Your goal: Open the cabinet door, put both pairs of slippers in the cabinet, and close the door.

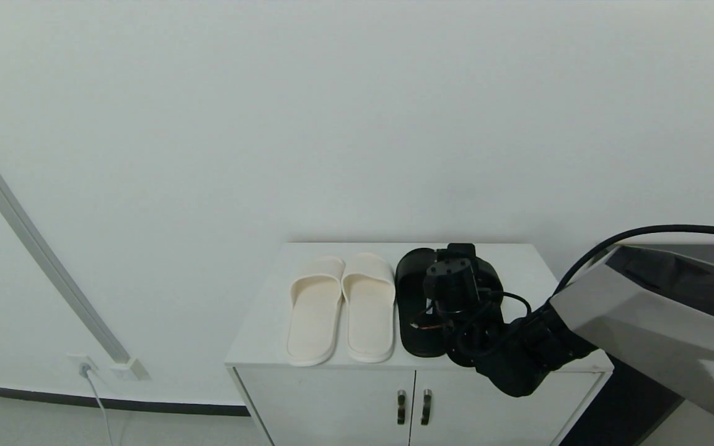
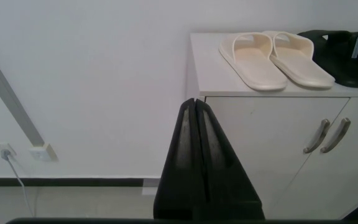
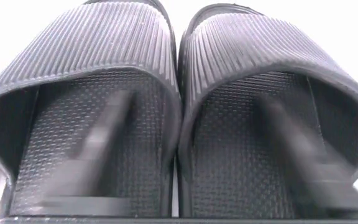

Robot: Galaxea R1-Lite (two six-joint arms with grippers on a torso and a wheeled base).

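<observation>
While the white cabinet's (image 1: pixel 264 322) two doors (image 1: pixel 332 409) sit shut, a cream pair of slippers (image 1: pixel 339 306) and a black pair (image 1: pixel 414 310) lie side by side on its top, the right gripper (image 3: pixel 197 102) over the black pair with fingers spread, one above each footbed, and the left gripper (image 2: pixel 195 106) pressed together off the cabinet's left side.

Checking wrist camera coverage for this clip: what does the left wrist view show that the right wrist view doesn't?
Left wrist view adds the white slippers on the cabinet, its closed doors' handles, and the left tool, shut. Right wrist view adds the right tool, open, a finger over the footbed of each of the black slippers. Both share the black slippers.
</observation>
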